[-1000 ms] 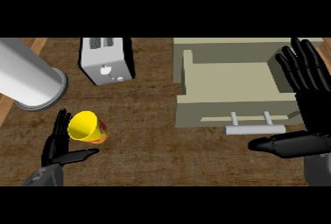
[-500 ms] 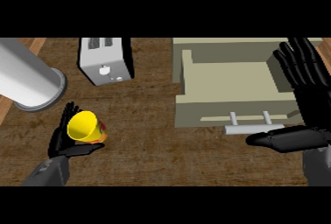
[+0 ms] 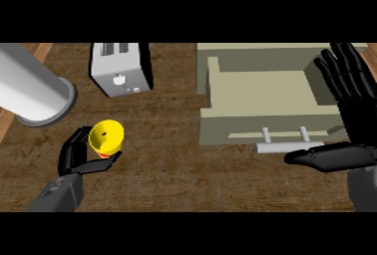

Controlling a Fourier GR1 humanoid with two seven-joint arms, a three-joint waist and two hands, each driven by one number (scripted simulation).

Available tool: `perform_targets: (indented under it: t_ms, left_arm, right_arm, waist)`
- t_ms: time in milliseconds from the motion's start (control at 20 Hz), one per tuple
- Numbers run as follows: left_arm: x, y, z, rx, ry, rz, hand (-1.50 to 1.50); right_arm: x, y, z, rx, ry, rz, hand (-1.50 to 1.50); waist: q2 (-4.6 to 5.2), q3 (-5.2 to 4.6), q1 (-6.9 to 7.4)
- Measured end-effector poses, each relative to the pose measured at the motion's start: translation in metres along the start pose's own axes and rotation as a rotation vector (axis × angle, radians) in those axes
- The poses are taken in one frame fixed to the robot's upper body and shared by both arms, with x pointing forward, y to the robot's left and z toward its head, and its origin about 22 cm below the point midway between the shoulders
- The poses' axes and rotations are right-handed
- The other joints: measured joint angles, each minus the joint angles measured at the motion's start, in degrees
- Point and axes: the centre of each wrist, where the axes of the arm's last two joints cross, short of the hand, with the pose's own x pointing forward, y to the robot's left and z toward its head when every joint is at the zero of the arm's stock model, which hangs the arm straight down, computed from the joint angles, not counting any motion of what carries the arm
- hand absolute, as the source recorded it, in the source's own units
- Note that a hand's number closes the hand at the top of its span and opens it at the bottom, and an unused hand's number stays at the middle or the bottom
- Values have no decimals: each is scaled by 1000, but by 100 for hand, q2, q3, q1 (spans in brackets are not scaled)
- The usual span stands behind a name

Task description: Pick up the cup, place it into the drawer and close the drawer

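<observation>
A yellow cup (image 3: 106, 137) with an orange base stands on the brown counter at the lower left. My left hand (image 3: 76, 158) is against its left side, fingers behind it and thumb curling under its front. The beige drawer (image 3: 265, 94) is pulled open at the upper right, its inside bare, with a grey bar handle (image 3: 287, 145) on its front. My right hand (image 3: 346, 99) rests open at the right edge, fingers up beside the drawer's right wall and thumb pointing left below the handle.
A white toaster (image 3: 120, 69) stands at the top, left of the drawer. A large metal cylinder (image 3: 31, 92) fills the upper left corner. Bare counter (image 3: 191, 179) lies between the cup and the drawer front.
My left hand has moved up and right against the cup and curled its fingers and thumb round it. The cup has tilted slightly. The right hand has stayed where it was.
</observation>
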Motion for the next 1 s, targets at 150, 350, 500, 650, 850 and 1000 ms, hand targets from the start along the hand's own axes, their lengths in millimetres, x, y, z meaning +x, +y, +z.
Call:
perform_targets:
  t_ms: [150,350,500,650,850,1000]
  left_arm:
    - [2,-6,-6,41,-49,-8,150]
    - [-5,-24,1,87,-72,10,150]
    - [-3,-37,-6,78,-103,55,150]
    - [8,-51,-30,25,-155,98,150]
    - [29,-71,-64,-78,-214,136,150]
    - [51,-92,-91,-144,-276,162,150]
  right_arm:
    - [5,-4,-1,-3,-10,-1,-150]
    - [6,0,2,-4,-11,-10,-150]
    - [2,-2,1,-11,-10,-3,-150]
    - [2,-6,0,-12,-3,0,-150]
    - [1,-11,2,-18,6,10,-150]
    - [-2,-11,3,-25,9,15,-150]
  waist:
    - [-5,0,-4]
    - [-5,0,-14]
    - [-14,4,21]
    - [-29,8,44]
    - [-60,19,94]
    - [-86,24,153]
